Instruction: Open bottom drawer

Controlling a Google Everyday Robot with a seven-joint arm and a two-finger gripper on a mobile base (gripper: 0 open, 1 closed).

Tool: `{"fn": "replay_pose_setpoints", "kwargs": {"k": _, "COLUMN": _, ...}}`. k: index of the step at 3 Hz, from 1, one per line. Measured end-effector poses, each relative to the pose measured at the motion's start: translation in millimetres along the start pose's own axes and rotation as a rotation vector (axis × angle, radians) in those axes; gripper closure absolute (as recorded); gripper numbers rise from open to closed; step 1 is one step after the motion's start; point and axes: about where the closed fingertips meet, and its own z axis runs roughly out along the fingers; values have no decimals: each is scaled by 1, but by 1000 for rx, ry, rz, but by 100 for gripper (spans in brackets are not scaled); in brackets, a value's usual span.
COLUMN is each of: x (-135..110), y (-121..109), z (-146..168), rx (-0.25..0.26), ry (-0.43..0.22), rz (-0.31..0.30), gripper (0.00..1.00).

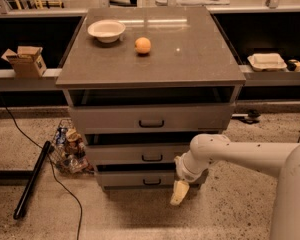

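- Far to the left, a black pole [30,181] lies on the speckled floor, with a thin black cable [65,196] trailing past it.
- Up on the left ledge sits an open cardboard box [25,60].
- Against the cabinet's lower left side stands a wire basket [67,148] stuffed with snack packets.
- On the grey cabinet [190,59] top, a white bowl [106,30] sits at the back left, and an orange [143,45] lies just to its right, apart from it.
- Three drawers stack below the top, each with a small black loop handle and a dark gap above its front.
- Lowest of them, just above the floor, is the bottom drawer [125,178]; its handle [151,182] is near the middle of the front and nothing touches it.
- To the right of that handle, the gripper [179,193] hangs pointing down in front of the bottom drawer's right part, near the floor. Whether it is open or closed cannot be told.
- From it the white arm [240,154] runs to the right edge of the view, crossing the cabinet's lower right corner.
- On the right ledge rests a white lidded food container [266,60], with a small dark object [293,64] just beside it.
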Motion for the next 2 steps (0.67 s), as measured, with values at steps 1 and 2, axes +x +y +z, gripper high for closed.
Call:
{"fn": "replay_pose_setpoints", "kwargs": {"k": 1, "x": 3, "y": 0, "z": 13, "rx": -15, "ry": 20, "rz": -7, "gripper": 0}}
{"fn": "replay_pose_setpoints", "kwargs": {"k": 2, "x": 23, "y": -14, "z": 57, "rx": -37, "ry": 70, "rz": -39, "gripper": 0}}
